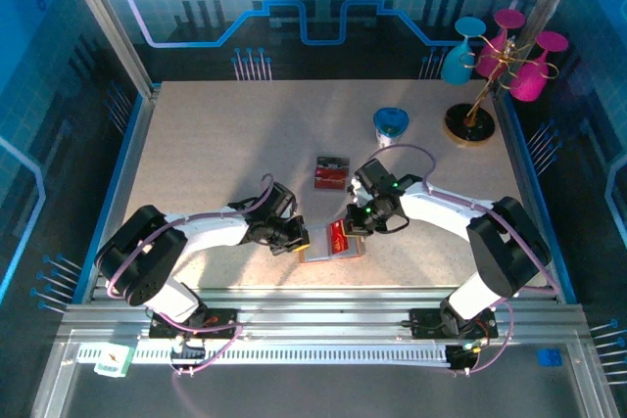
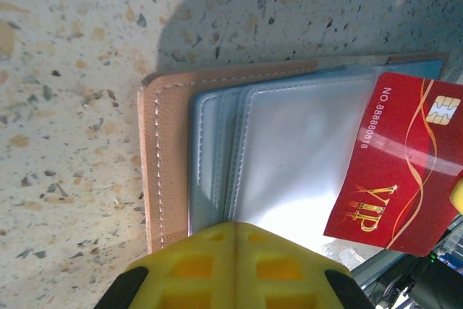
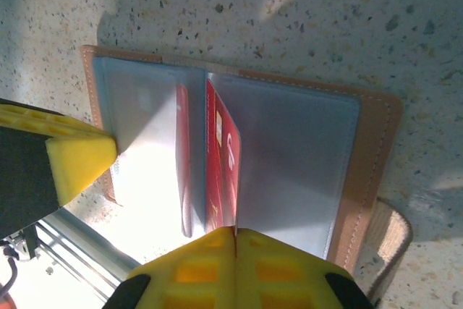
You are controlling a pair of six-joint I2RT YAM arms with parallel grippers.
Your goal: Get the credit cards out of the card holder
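Red plastic VIP card [image 2: 394, 171]: looks thin, stiff, slick; best pinched at its free edge. Right gripper [image 3: 235, 231] clamped shut on it; left gripper [image 2: 235, 228] closed, empty, pressing down the tan leather-like card holder [image 2: 155, 164].

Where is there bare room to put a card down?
Free: the table, far left, out to the dark card. Crowded: near centre, where left gripper and right gripper meet the card holder; far right, by blue cup and glass stand.

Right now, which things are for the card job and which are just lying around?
For the job: card holder, red card, dark card on the table.
Just lying about: blue cup, stand of pink and blue glasses.
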